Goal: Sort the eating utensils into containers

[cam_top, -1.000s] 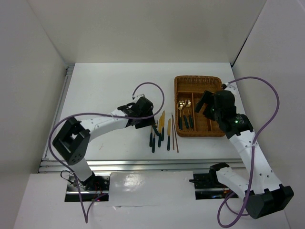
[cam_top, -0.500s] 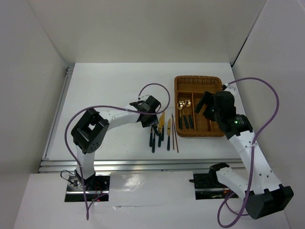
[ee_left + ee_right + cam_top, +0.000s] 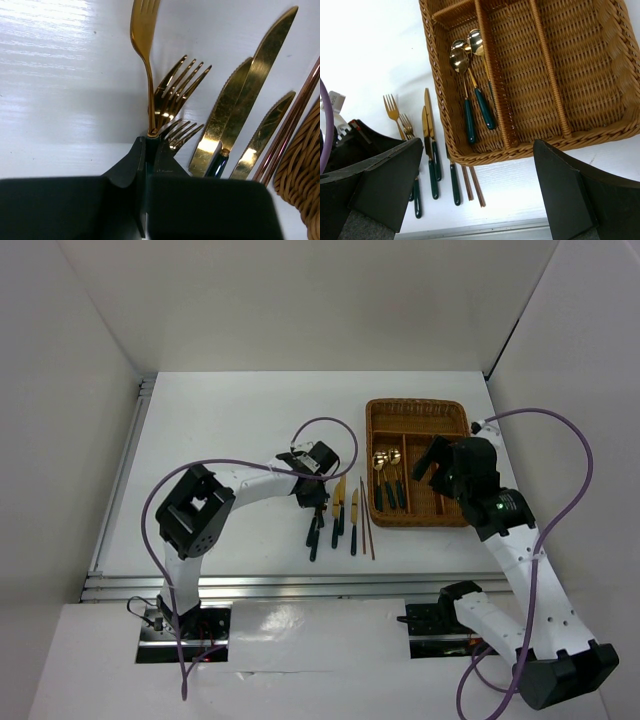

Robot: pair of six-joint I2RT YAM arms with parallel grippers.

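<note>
From above, the left pincer [image 3: 318,496] is down on the white counter [image 3: 220,430] near its middle, at the left end of a row of loose cutlery. The row runs rightward through dark-handled forks [image 3: 314,536] and gold-bladed knives [image 3: 341,506] to a pair of chopsticks [image 3: 367,522]. Just right of them, toward the counter's right edge, sits a woven tray [image 3: 415,404]. Spoons [image 3: 385,476] lie in its left long compartment. The right pincer [image 3: 430,462] hangs over the tray's middle.

The left wrist camera shows the left pincer [image 3: 148,150] closed on one fork [image 3: 143,30], clamping the top of its dark handle where the gold neck begins. The head points away from the camera. Two more forks [image 3: 176,95] lie just beside it, their tines fanned to the right. Next come three knives [image 3: 260,75], then the chopsticks [image 3: 295,115] against the tray [image 3: 302,170].

The right wrist camera shows the right pincer [image 3: 477,150] open wide above the tray's near rim, with nothing between its fingers [image 3: 385,185]. In the tray [image 3: 620,125], the spoons [image 3: 466,85] lie in the compartment nearest the loose cutlery, bowls toward the far end. The other long compartments hold nothing that I can see. Left of the tray, the forks [image 3: 394,111], knives [image 3: 431,135] and chopsticks [image 3: 473,184] lie on the counter.
</note>
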